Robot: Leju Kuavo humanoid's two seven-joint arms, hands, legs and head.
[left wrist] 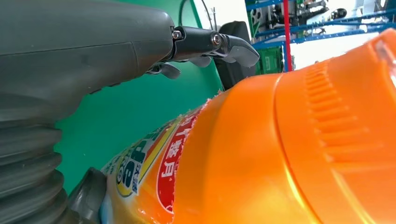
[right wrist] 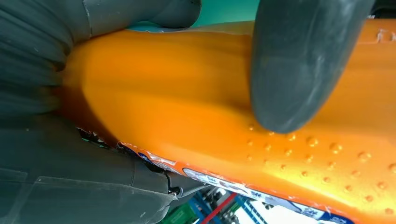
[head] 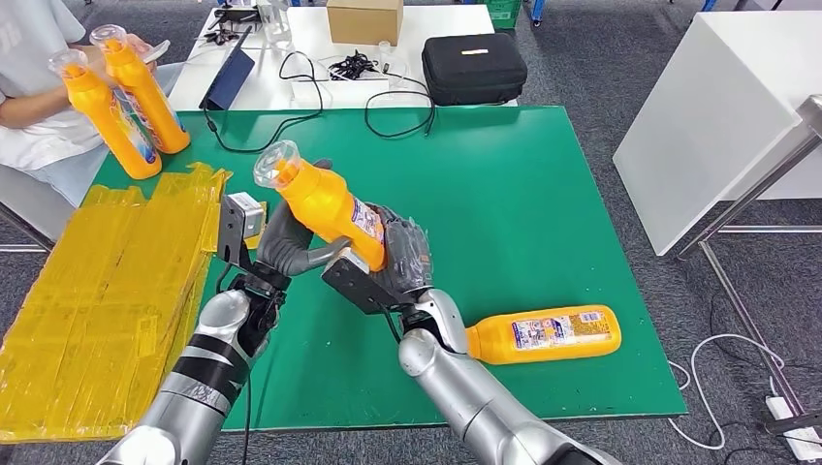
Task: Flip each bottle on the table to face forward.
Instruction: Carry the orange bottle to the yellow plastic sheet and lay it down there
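Note:
My right hand (head: 402, 257) grips an orange bottle (head: 325, 203) by its lower body and holds it tilted above the green table (head: 543, 194), clear cap toward the far left. In the right wrist view the thumb (right wrist: 299, 65) presses on the bottle's orange side (right wrist: 187, 102). My left hand (head: 281, 247) cups under the same bottle, its thumb reaching beneath it. In the left wrist view its fingers (left wrist: 210, 44) stretch out with a gap above the labelled bottle (left wrist: 261, 154). A second orange bottle (head: 543, 334) lies on its side near the front right edge.
Two orange bottles (head: 111, 116) (head: 145, 92) stand upright at the far left corner beside a seated person (head: 34, 77). Crumpled yellow plastic (head: 107, 281) covers the table's left side. A white table behind carries a black case (head: 475, 68), a cardboard box (head: 363, 19) and cables.

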